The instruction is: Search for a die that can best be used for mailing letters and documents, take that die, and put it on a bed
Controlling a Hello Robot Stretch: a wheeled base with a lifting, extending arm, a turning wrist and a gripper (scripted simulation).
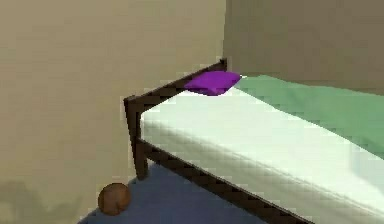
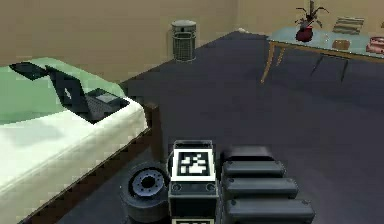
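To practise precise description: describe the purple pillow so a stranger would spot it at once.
Find the dark-framed bed standing in the room's corner. At its far end, by the headboard, lies a small pillow. It alone is vivid purple, against the white mattress and green blanket.

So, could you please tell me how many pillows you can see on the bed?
1. A purple pillow lies at the far end of the bed, near the room's corner, in the forward view. More could be hidden beyond the picture's edges.
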